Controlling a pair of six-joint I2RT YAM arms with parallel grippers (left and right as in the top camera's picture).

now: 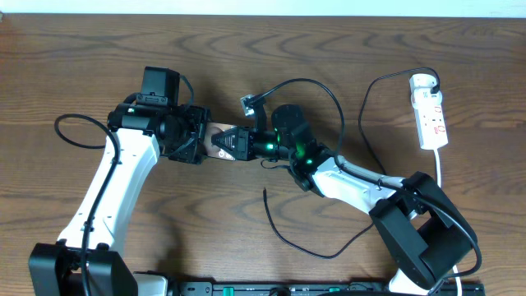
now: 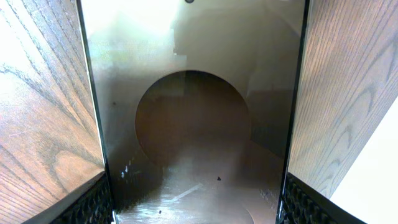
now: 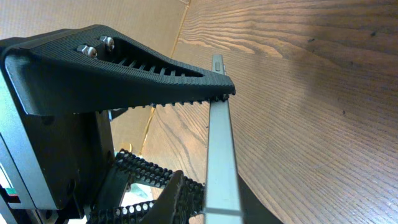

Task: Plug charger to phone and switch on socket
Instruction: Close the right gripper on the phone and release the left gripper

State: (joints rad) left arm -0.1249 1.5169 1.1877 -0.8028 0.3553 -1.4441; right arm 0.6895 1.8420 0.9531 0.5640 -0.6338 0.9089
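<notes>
The dark wood counter (image 1: 82, 49) fills the overhead view, with a pale strip along its far edge. On the left, the white left arm reaches in from the near edge. The left pincer (image 1: 191, 138) stands wide, closed across the width of the phone (image 1: 219, 137). In the left wrist view its ridged fingers (image 2: 93, 205) sit against both long sides of the glossy face, which mirrors a dark round shape. The phone is held near the middle of the counter, between the two pincers. Its brownish face shows only in the short gap between them. Just right of it, the right pincer (image 1: 238, 144) meets the phone's other end with its jaws drawn narrow. In the right wrist view the phone appears edge-on and the upper toothed finger (image 3: 155, 74) crosses that thin edge, but I cannot tell whether the jaws are actually clamping it. Further right, the charger (image 1: 362, 111) lies loose on the counter. Its plug tip (image 1: 265, 194) rests on the wood near the right arm, apart from the phone. The black cable loops away to a white adapter (image 1: 422, 81) seated in the end of the socket (image 1: 432, 115) at the far right, and the socket's white cord (image 1: 442, 168) trails toward the near edge.
</notes>
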